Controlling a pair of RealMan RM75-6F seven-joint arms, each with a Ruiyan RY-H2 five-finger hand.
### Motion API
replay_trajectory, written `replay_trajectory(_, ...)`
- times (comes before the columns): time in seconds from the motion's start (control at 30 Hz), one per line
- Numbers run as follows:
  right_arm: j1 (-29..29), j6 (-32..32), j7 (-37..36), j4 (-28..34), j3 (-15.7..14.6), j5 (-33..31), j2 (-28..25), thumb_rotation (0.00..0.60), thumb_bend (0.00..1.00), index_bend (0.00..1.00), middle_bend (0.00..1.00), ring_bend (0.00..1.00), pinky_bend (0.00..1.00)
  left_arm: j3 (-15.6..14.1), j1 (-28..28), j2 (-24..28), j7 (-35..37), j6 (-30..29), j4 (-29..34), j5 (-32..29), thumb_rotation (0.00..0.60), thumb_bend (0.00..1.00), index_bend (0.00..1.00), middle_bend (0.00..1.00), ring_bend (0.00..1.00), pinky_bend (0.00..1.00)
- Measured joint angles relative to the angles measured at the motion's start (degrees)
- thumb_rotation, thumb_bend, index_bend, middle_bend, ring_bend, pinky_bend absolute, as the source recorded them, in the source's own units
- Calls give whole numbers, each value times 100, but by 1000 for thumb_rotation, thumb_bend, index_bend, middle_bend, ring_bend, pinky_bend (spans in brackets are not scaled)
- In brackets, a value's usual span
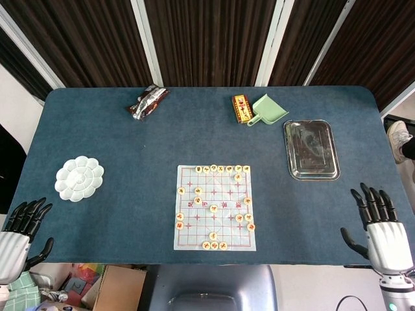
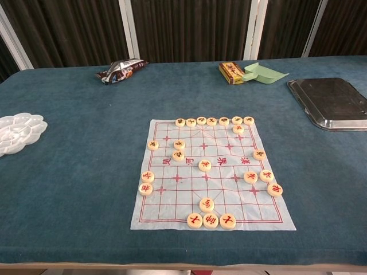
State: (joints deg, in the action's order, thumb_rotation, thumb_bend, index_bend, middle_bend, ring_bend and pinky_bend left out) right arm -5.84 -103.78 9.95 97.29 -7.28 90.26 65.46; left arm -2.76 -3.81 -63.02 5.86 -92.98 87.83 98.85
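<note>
A white Chinese chess sheet [image 1: 214,207] [image 2: 210,175] lies on the blue table near its front edge, with several round wooden pieces [image 2: 205,165] scattered on it. My right hand [image 1: 382,234] hovers off the table's front right corner, fingers spread, holding nothing. My left hand [image 1: 16,236] hangs off the front left corner, fingers apart and empty. Neither hand shows in the chest view.
A white flower-shaped palette [image 1: 79,178] [image 2: 17,132] sits at the left. At the back lie a snack wrapper [image 1: 147,102] [image 2: 121,70], a small red-yellow box [image 1: 242,107] [image 2: 230,72] and a green dustpan [image 1: 268,109] [image 2: 262,73]. A metal tray [image 1: 310,149] [image 2: 332,102] lies at the right.
</note>
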Motion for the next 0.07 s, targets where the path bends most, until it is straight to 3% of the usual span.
replay_trajectory(0.07, 58, -47, -18, -35, -14, 27, -14, 600, 410, 0, 0, 0, 0, -7, -16, 20, -43, 59, 43, -28, 600, 438, 0, 0, 0, 67)
